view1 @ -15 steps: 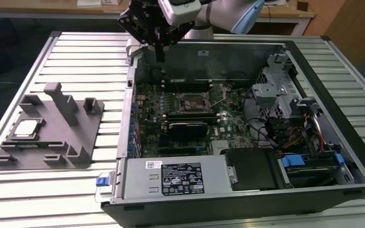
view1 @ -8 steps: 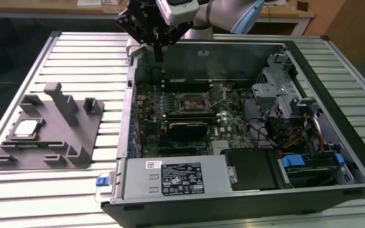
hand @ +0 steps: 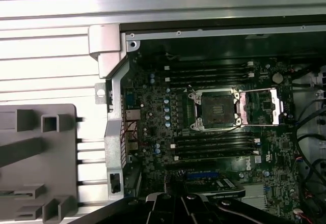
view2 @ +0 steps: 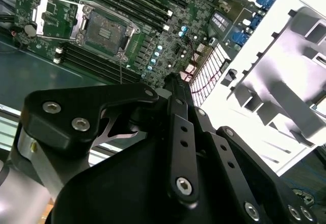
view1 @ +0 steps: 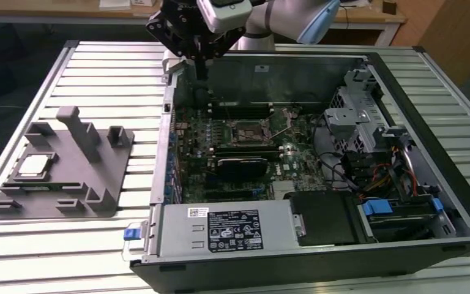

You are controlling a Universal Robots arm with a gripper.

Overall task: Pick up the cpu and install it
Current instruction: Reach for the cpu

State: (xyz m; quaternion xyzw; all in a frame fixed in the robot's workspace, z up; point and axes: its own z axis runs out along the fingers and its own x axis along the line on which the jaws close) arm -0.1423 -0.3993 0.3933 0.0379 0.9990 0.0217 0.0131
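Note:
The cpu (view1: 35, 165), a small square chip with a silvery top, lies in a recess of the grey holder (view1: 63, 177) at the exterior view's left. My gripper (view1: 201, 73) hangs above the back left corner of the open computer case (view1: 163, 131), fingers shut and pointing down with nothing between them. It is well apart from the cpu. The black motherboard socket (view1: 247, 131) sits mid-board, with its metal frame (hand: 260, 107) folded open beside it. In both wrist views the socket (view2: 104, 30) (hand: 216, 109) has nothing in it. The gripper (view2: 173, 79) is offset from the socket toward the case wall.
The case lies on a slatted metal table (view1: 96, 79). Inside are memory slots (hand: 209, 74), a black card (view1: 239, 164), a power supply (view1: 218, 229), a drive cage (view1: 366, 116) and cables (view1: 382, 177). Upright posts (view1: 71, 125) rise from the grey holder (hand: 35, 152).

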